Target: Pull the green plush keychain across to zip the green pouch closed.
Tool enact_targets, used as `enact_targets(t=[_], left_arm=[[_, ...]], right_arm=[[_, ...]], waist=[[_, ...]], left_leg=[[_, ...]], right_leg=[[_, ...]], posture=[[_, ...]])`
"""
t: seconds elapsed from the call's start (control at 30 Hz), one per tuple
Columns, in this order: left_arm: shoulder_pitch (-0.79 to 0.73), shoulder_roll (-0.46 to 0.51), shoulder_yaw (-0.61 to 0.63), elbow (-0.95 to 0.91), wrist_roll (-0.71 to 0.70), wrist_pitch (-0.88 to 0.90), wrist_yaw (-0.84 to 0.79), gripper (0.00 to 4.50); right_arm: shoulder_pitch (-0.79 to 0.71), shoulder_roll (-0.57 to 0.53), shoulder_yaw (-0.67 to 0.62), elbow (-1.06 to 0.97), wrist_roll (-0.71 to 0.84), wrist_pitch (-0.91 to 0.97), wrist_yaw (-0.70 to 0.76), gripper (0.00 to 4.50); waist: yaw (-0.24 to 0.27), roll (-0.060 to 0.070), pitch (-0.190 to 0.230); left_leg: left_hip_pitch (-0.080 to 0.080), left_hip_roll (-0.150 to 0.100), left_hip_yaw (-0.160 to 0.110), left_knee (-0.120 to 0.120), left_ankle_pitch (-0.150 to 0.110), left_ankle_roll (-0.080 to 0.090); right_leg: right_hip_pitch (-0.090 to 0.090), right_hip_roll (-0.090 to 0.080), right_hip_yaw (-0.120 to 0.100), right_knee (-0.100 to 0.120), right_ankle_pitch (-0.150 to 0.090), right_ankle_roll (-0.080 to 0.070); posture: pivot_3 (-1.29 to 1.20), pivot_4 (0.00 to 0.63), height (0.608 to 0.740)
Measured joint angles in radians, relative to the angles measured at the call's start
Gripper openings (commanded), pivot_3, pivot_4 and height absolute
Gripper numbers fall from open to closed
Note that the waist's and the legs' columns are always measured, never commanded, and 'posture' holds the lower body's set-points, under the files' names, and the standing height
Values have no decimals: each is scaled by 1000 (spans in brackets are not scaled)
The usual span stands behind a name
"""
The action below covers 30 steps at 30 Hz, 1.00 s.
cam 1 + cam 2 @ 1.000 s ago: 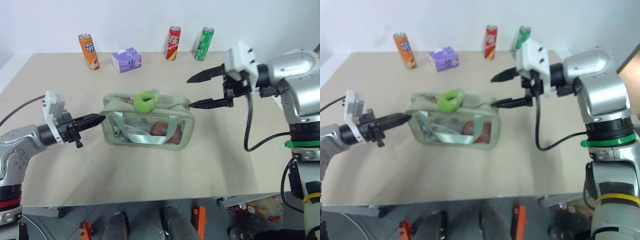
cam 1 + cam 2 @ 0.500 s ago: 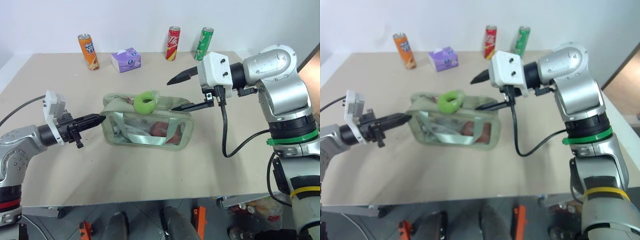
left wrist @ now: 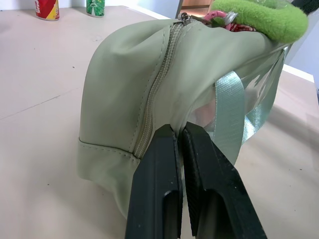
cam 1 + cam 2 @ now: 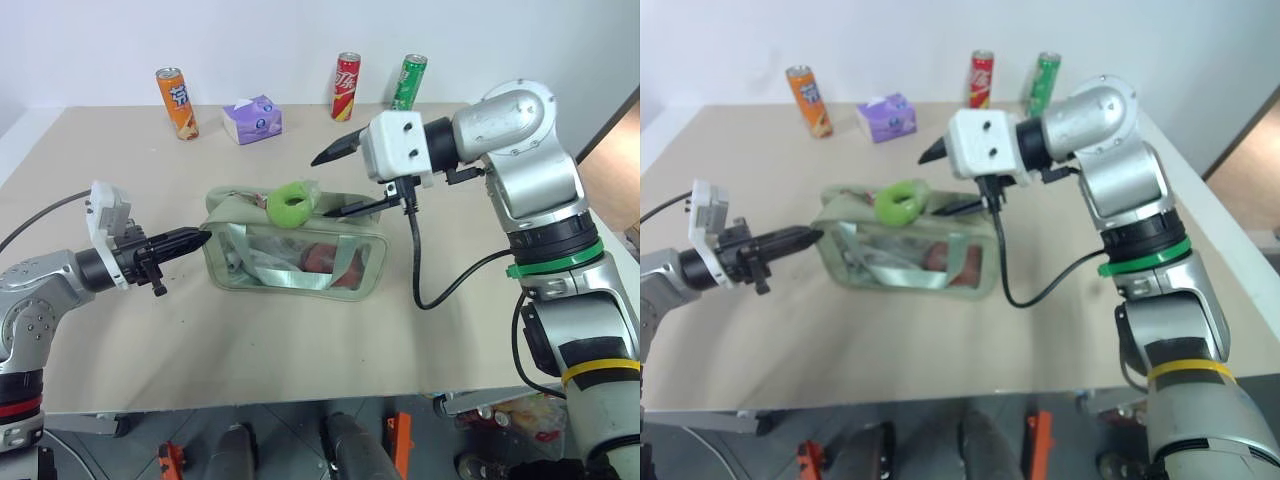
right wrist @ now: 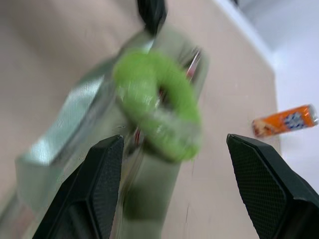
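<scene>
While the table (image 4: pixel 300 340) carries everything, the pouch (image 4: pixel 292 252) lies near its middle, long side across the view, clear window facing the robot and webbing handles draped over the front. Something red shows through the window. At the far edge stand an orange can (image 4: pixel 177 102), a purple tissue pack (image 4: pixel 252 119), a red can (image 4: pixel 346 86) and a green can (image 4: pixel 408 87), all well apart from the pouch.

On top of the pouch, about midway along the zipper, sits the keychain (image 4: pixel 289 206), a lime-green fuzzy ring with a small pink tag beside it.

Reaching in from the right, the right gripper (image 4: pixel 328 184) hangs just beside the keychain with its two black fingers spread wide, one above and one low along the pouch's top edge; nothing is between them, and in the right wrist view the ring sits in the gap ahead of the fingers.

At the pouch's left end, the left gripper (image 4: pixel 196 238) points level, its fingers pressed together; in the left wrist view their tips (image 3: pixel 164 137) meet the fabric beside the zipper, seemingly pinching it.
</scene>
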Motion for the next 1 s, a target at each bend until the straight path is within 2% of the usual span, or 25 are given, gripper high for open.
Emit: enact_targets(t=[0.43,1.0], left_arm=[[8,1,5,-6,-6,0,13,0],[8,-2,5,-4,-6,-2,15,0]], right_arm=[[-5,47,5,64,-53,-73,-34,3406],[-95,138,8,132,-60,-93,-35,3406]], waist=[[0,0,0],[0,0,0]], left_leg=[[0,0,0,-1,0,0],[0,0,-1,-1,0,0]], right_leg=[[0,0,0,0,0,0],[0,0,-1,0,0,0]], posture=[[0,150,740],[0,150,740]])
